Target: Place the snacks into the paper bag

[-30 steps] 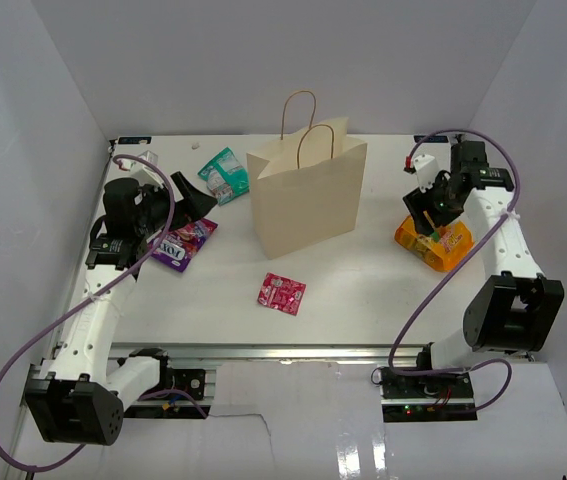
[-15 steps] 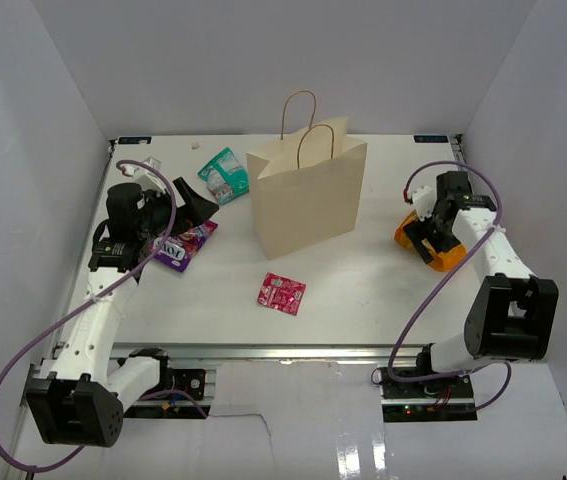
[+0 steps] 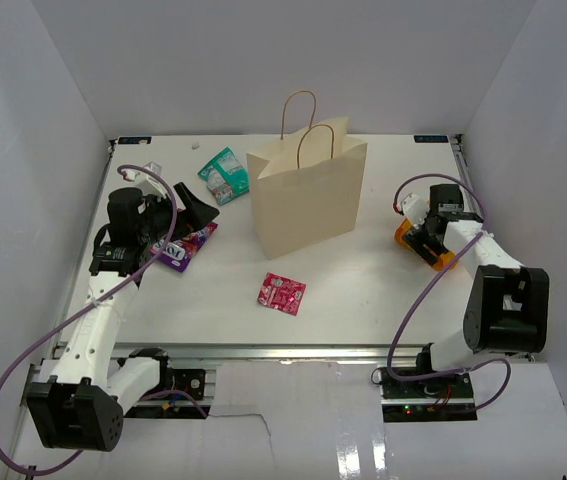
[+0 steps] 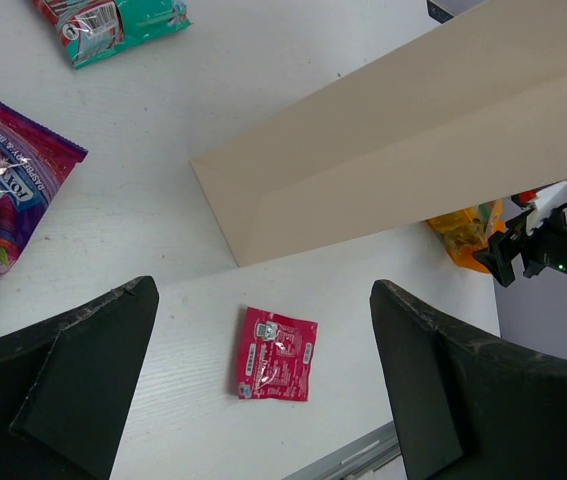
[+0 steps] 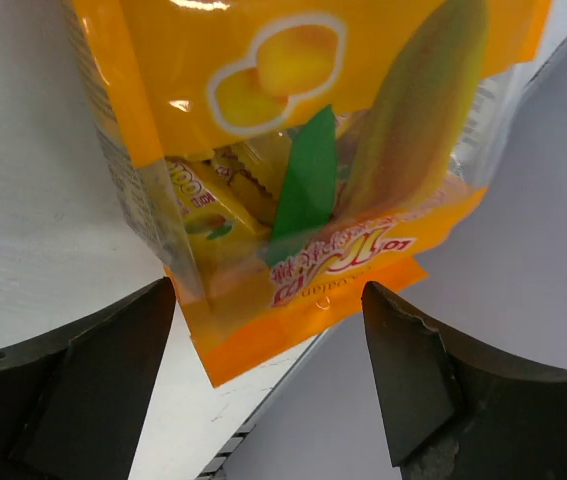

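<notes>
The tan paper bag [image 3: 308, 195] stands upright at mid-table; it also shows in the left wrist view [image 4: 403, 130]. The pink-red packet [image 3: 281, 293] lies flat in front of it and shows between my left fingers [image 4: 275, 353]. The purple packet [image 3: 185, 243] and the teal packet [image 3: 225, 175] lie left of the bag. My left gripper [image 3: 195, 210] is open and empty above the purple packet. My right gripper [image 3: 428, 235] is open and low over the orange-yellow pouch [image 5: 303, 150], with its jaws on either side of the pouch's end, apart from it.
The orange pouch lies close to the table's right edge [image 3: 463, 190] and the side wall. A small white scrap [image 3: 195, 145] lies at the back left. The table's near rail [image 3: 263, 352] runs just in front of the pink-red packet.
My right gripper has come down and nearer, from behind the orange pouch to right over it. My left gripper has shifted only slightly. No packet has moved.
</notes>
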Motion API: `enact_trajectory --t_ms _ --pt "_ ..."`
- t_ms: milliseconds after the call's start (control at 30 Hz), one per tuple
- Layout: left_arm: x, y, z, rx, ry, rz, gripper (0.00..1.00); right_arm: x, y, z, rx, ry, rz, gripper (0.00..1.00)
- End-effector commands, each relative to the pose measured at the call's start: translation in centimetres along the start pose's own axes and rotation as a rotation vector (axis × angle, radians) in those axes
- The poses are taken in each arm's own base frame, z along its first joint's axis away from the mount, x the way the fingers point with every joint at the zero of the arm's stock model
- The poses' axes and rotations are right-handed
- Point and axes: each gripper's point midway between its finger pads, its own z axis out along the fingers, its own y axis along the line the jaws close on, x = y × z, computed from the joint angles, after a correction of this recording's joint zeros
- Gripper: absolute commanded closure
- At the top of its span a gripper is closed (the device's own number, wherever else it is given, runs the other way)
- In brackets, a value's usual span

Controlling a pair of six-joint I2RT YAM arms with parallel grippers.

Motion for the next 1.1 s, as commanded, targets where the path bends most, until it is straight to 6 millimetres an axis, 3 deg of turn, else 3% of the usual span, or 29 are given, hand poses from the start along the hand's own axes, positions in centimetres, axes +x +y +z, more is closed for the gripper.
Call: enact_trajectory --t_ms 0,67,233,267,367,500,633,667,733,1067 --pt "-0.3 -0.7 -0.6 0.025 -0.026 0.034 0.02 -0.9 -1.7 0.7 0.055 0.002 0.026 0.19" --pt "-0.3 -0.6 -0.8 0.021 -0.027 0.041 0.02 -0.5 -0.9 0.9 0.034 0.012 0.029 0.2" --pt "0.0 -0.2 -0.9 0.003 -0.024 0.047 0.02 1.2 -0.3 1.5 0.071 0.062 0.03 0.33" --pt "0.0 -0.2 -0.8 0.002 -0.023 0.046 0.02 1.8 0.1 1.8 0.072 0.081 0.028 0.43" --pt "-0.3 -0.3 -0.6 0.007 -0.025 0.048 0.02 2.2 0.3 2.5 0.073 0.104 0.048 0.61" --pt "-0.5 -0.4 -0.5 0.01 -0.024 0.051 0.02 2.1 0.6 2.8 0.059 0.104 0.056 0.7" --pt "-0.5 -0.4 -0.5 0.008 -0.024 0.055 0.02 1.7 0.5 2.5 0.054 0.082 0.061 0.87" --pt "-0.5 -0.4 -0.6 0.007 -0.025 0.055 0.02 1.3 0.0 2.0 0.065 0.059 0.067 0.92" --pt "-0.5 -0.4 -0.5 0.005 -0.025 0.055 0.02 0.3 -0.8 1.1 0.083 0.018 0.076 0.92" --pt "-0.7 -0.4 -0.4 0.008 -0.027 0.051 0.02 -6.0 -6.2 -7.4 0.171 -0.29 0.094 0.92"
